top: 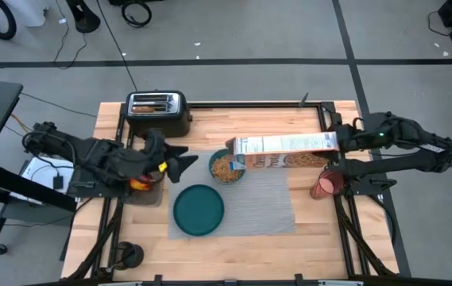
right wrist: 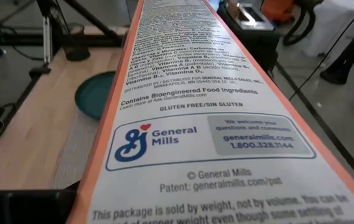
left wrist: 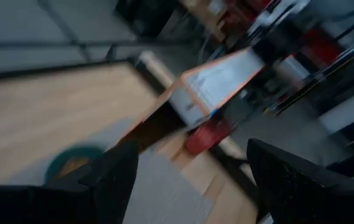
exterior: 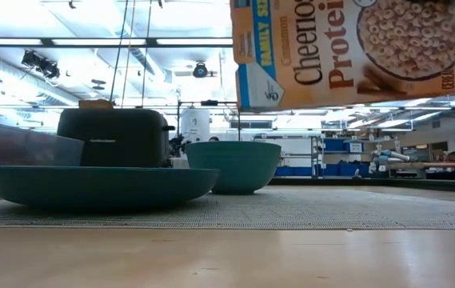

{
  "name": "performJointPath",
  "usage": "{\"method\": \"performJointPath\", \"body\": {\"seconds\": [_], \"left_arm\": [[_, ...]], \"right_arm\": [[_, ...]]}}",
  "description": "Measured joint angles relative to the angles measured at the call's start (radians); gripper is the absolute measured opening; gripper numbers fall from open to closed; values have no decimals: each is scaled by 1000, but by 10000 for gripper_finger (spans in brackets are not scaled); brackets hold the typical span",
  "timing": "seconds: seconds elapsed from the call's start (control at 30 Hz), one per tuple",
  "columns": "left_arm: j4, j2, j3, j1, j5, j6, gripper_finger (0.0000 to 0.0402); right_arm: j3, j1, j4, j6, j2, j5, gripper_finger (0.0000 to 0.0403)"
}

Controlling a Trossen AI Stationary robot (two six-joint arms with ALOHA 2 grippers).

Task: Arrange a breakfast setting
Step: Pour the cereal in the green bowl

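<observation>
The grey ribbed placemat [top: 249, 202] lies mid-table. The teal plate [top: 198, 210] rests on its left part. The teal bowl [top: 227, 167], holding cereal, stands at the mat's far edge; it also shows in the low view [exterior: 233, 164]. The pink cup [top: 326, 184] stands right of the mat. My right gripper [top: 338, 143] is shut on a cereal box [top: 285, 151] held over the bowl. My left gripper [top: 187, 159] is open and empty, left of the bowl. A red-orange fruit [top: 141, 183] sits in a clear container under my left arm. A spoon is not seen. My right gripper holds the cereal box by its end toward the table's right [top: 330, 143], coming level from the right. The box itself hides the fingers in the right wrist view. The box lies lengthwise, lifted clear, its other end [top: 238, 151] above the bowl.
A black toaster [top: 158, 111] stands at the far left of the table, behind my left arm. The clear container [exterior: 27, 148] stands left of the plate. Bare wood lies along the near edge [top: 241, 254].
</observation>
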Motion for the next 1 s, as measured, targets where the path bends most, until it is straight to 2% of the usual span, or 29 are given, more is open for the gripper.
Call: {"method": "performJointPath", "body": {"seconds": [0.3, 0.47, 0.77, 0.9, 1.0], "left_arm": [[376, -7, 0, 69, -10, 334, 304], [445, -7, 0, 103, -9, 389, 304], [448, -54, 0, 152, -9, 443, 304], [523, -93, 10, 153, -8, 566, 304], [645, -109, 39, 145, -6, 706, 304]], "right_arm": [[-19, 0, 46, 3, -80, 4, 232], [-19, 0, 52, -5, -105, 3, 232], [43, 0, 124, 21, -110, -23, 232], [72, 0, 235, 62, -109, -25, 232], [75, 0, 418, 107, -110, -36, 232]]}}
